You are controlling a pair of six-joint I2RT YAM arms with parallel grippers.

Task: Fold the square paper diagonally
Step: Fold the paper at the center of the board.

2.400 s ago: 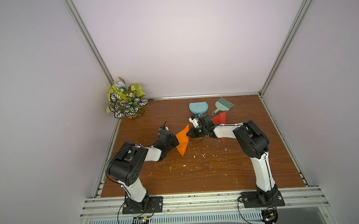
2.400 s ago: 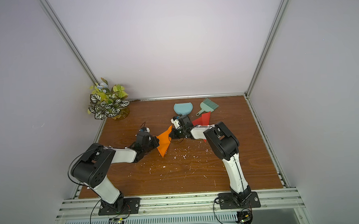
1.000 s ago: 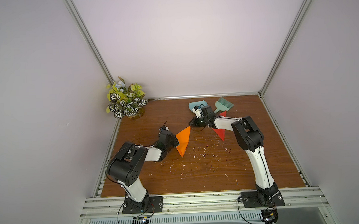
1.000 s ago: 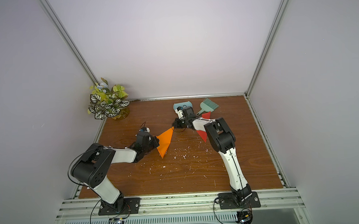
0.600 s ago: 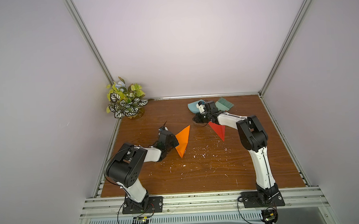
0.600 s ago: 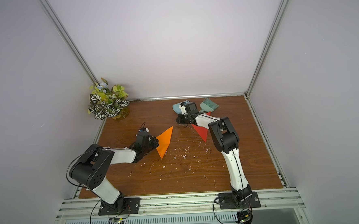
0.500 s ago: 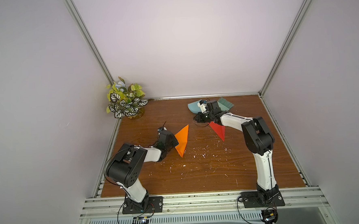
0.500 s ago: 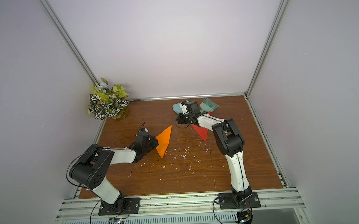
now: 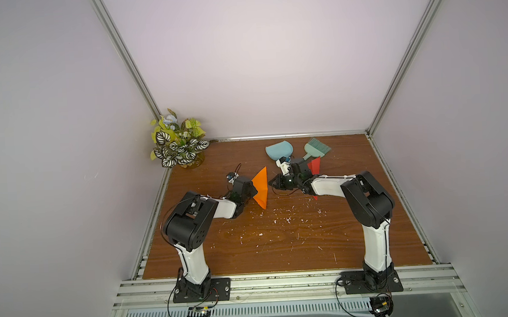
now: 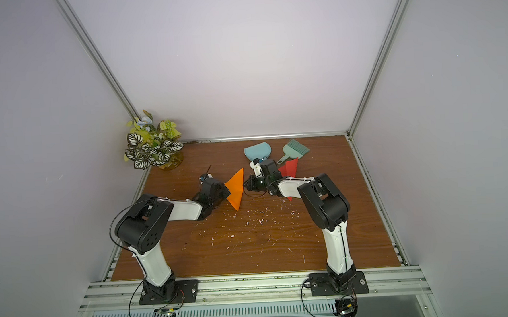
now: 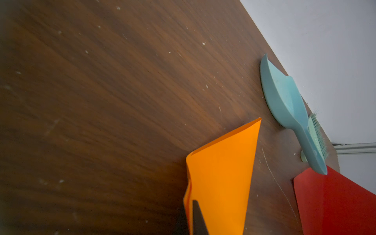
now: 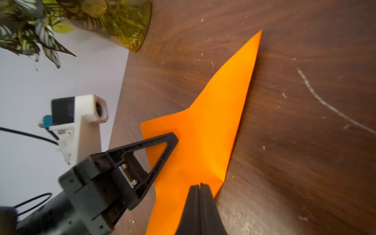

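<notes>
Right wrist view: left tool (image 12: 173,140) clamps the orange paper (image 12: 213,122); right tool (image 12: 200,188) closed at its edge.

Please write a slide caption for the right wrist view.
Left end effector grips a corner of the folded orange paper triangle; shut right end effector points at its edge.

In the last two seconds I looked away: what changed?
The right gripper swung away toward the dustpan, then came back to the edge of the orange paper, jaws shut. The left gripper stays clamped on that paper. The red paper, brush and plant have not moved.
</notes>
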